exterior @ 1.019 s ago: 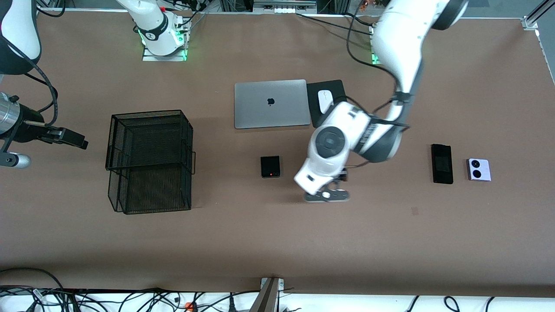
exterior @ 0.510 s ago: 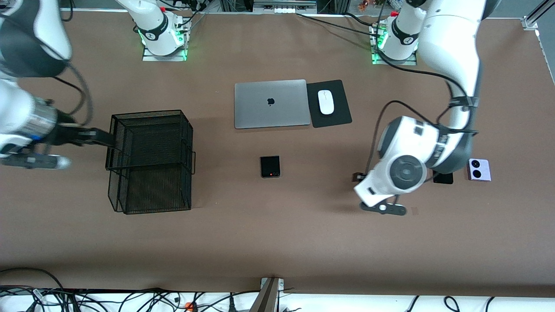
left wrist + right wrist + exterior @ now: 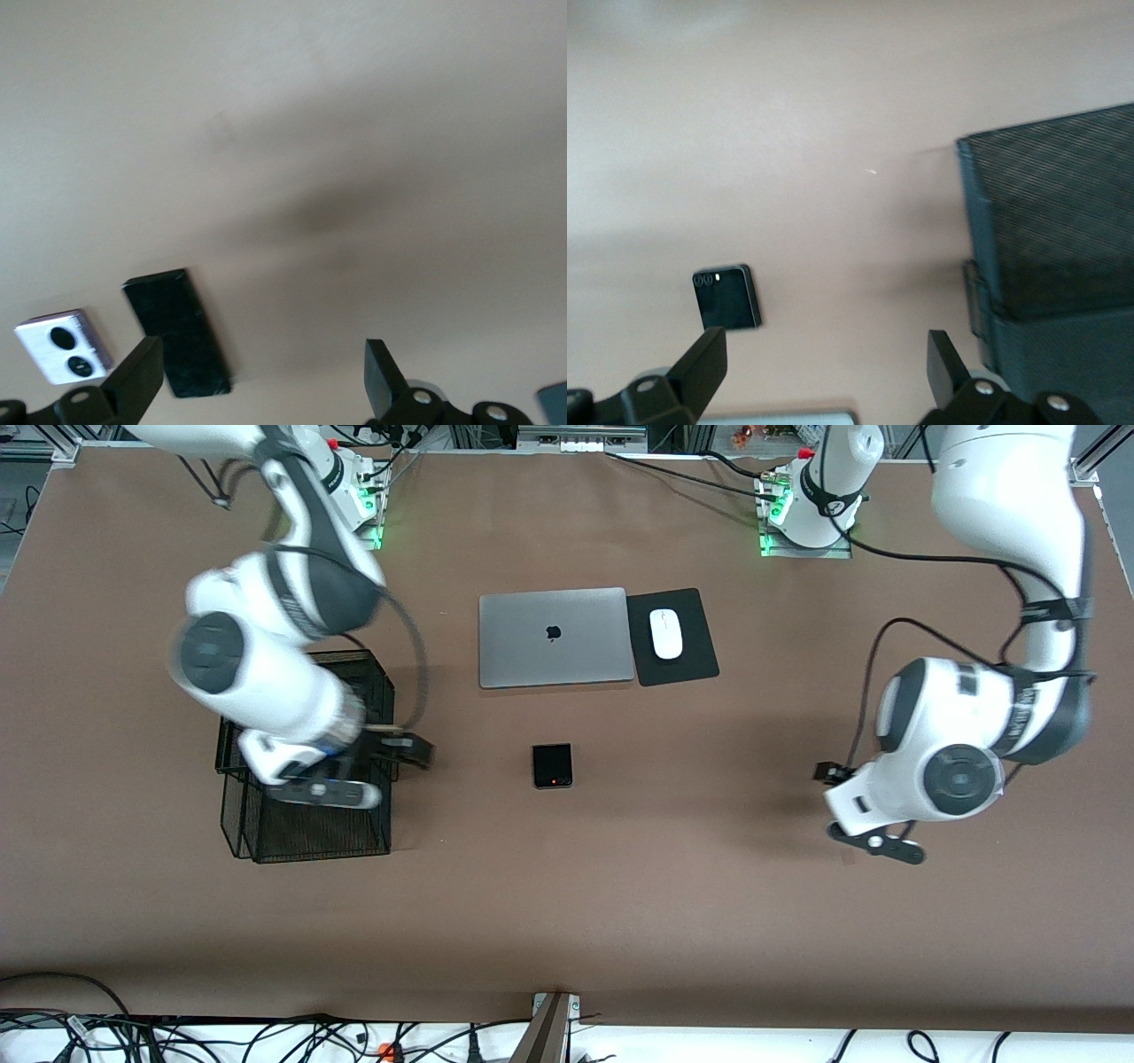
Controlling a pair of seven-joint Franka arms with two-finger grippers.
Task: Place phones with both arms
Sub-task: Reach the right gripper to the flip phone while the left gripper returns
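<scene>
Both grippers up, holding nothing.
Left gripper [image 3: 257, 376] gapes over slab [image 3: 175, 332]; right gripper [image 3: 824, 367] (also apart) by basket [image 3: 306, 841].

Your left gripper [image 3: 257, 376] hung above the table at the left arm's end, its fingers [image 3: 142, 372] spread wide apart and empty. Your right gripper [image 3: 824, 367] hung likewise, its fingers [image 3: 704, 359] parted, nothing held.
</scene>
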